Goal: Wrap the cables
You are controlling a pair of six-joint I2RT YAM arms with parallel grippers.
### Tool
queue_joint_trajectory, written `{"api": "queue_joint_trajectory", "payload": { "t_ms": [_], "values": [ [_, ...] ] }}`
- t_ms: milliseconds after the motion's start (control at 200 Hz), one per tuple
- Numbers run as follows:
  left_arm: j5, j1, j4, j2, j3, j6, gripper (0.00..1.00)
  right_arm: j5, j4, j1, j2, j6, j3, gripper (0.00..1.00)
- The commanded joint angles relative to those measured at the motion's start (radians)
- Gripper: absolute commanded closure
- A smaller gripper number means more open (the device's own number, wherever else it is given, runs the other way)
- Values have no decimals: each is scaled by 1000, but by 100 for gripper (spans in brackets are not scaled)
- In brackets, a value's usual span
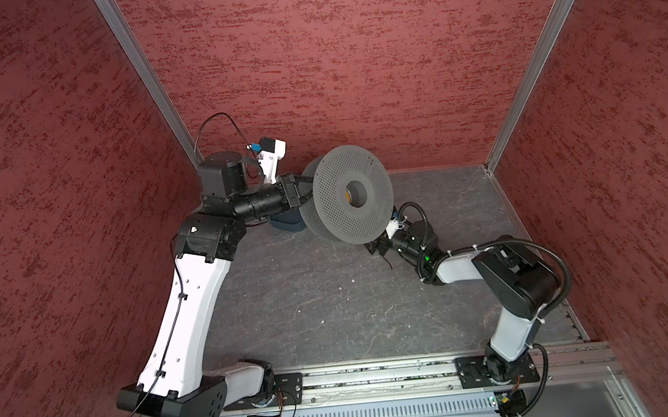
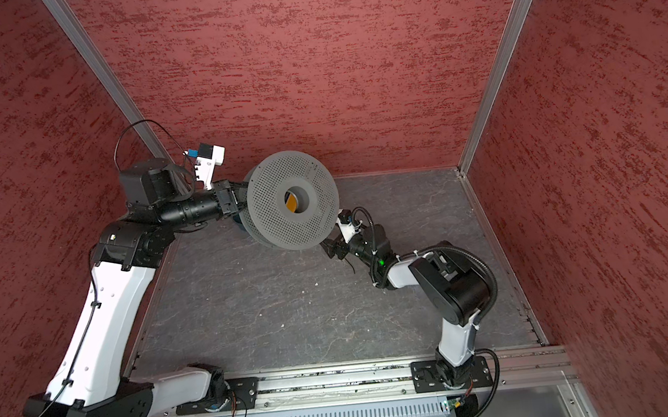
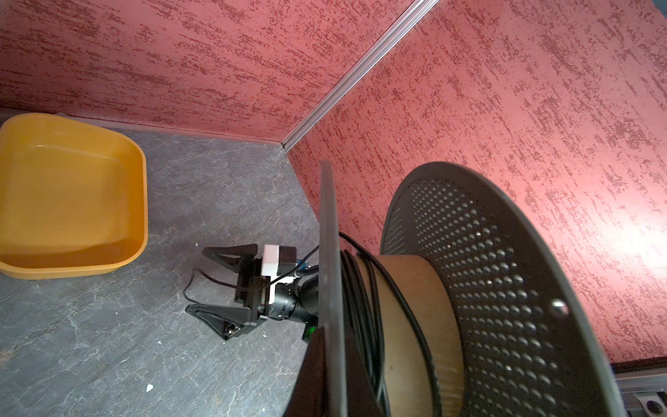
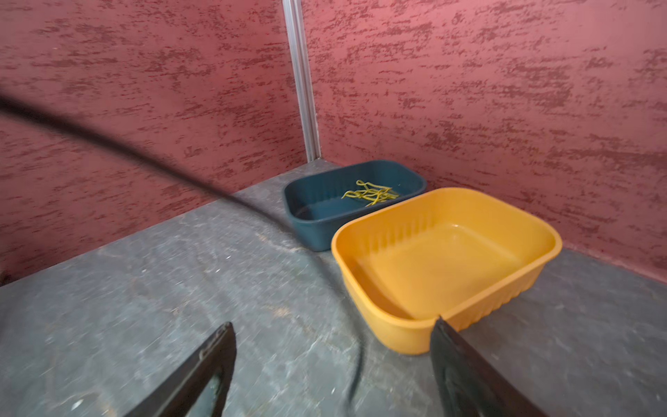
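A grey perforated spool (image 1: pixel 348 195) (image 2: pixel 294 198) is held on edge above the table, and my left gripper (image 1: pixel 296 192) (image 2: pixel 234 200) (image 3: pixel 330 337) is shut on the rim of one flange. In the left wrist view, black cable (image 3: pixel 361 289) lies in several turns round the brown core. Its loose tail (image 3: pixel 191 285) (image 1: pixel 388 263) hangs down and passes between the fingers of my right gripper (image 1: pixel 373 248) (image 2: pixel 330 247) (image 3: pixel 196 279). In the right wrist view, my right gripper (image 4: pixel 332 323) stands wide open well above the table. The blurred cable (image 4: pixel 355 375) runs between its fingers, touching neither.
An empty yellow tub (image 4: pixel 397 325) (image 3: pixel 142 173) sits near the back wall. Behind it is a dark blue tub (image 4: pixel 314 231) (image 1: pixel 286 224) holding short yellow-green strands (image 4: pixel 371 193). Red walls close in three sides, and a metal rail (image 1: pixel 382 380) runs along the front.
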Motion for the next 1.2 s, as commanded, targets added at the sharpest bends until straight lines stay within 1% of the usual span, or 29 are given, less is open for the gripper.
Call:
{"api": "queue_joint_trajectory", "payload": {
  "t_ms": [0,45,65,85,105,150,170,215,256,331,396,481,541,606,646,676,711,807,887,902,962,1017,1057,1127,1197],
  "values": [
    [35,11,81,-40,43,-26,100,42,108,-1,46,-3,48,17],
    [35,12,81,-42,42,-25,100,40,110,-1,61,11,59,20],
    [35,13,81,-42,40,-25,100,33,112,-1,67,18,60,24],
    [34,13,81,-42,39,-27,100,23,116,-1,70,24,61,31],
    [35,14,80,-42,38,-26,100,15,118,0,71,31,60,41],
    [32,20,83,-41,34,-26,100,1,115,3,66,49,55,66],
    [29,23,86,-38,33,-26,100,0,108,6,64,57,54,75],
    [22,35,96,-31,25,-33,100,8,59,19,47,62,53,92],
    [15,48,114,-19,14,-45,100,27,-6,39,24,35,46,100],
    [-32,62,137,6,-4,-52,100,143,-118,102,-41,-54,7,100],
    [-112,61,165,26,-28,-43,100,237,-189,166,-99,-120,-34,100],
    [-266,43,208,35,-79,-25,100,327,-321,260,-183,-210,-55,100],
    [-352,28,239,45,-114,-12,100,390,-429,328,-235,-279,-48,100],
    [-445,-1,231,71,-122,30,100,468,-549,405,-291,-344,-25,100],
    [-537,-29,208,95,-116,68,100,503,-621,448,-324,-382,-7,100],
    [-606,-50,191,111,-114,95,100,516,-679,480,-346,-401,13,100],
    [-662,-70,182,125,-117,116,100,515,-763,510,-366,-414,53,100],
    [-729,-103,186,155,-139,146,100,462,-1034,556,-377,-405,203,100],
    [-805,-143,144,179,-137,204,100,431,-1182,561,-377,-401,318,100],
    [-819,-153,131,183,-135,217,100,432,-1201,561,-403,-402,335,100],
    [-844,-186,90,194,-138,276,100,458,-1252,559,-431,-415,391,100],
    [-827,-208,51,196,-145,335,100,467,-1311,539,-439,-427,457,100],
    [-818,-218,21,195,-151,361,100,453,-1391,506,-426,-411,532,100],
    [-748,-218,-20,176,-166,406,100,418,-1534,440,-394,-381,652,100],
    [-713,-223,-57,149,-180,430,100,420,-1582,385,-387,-378,706,100]
  ]
}}
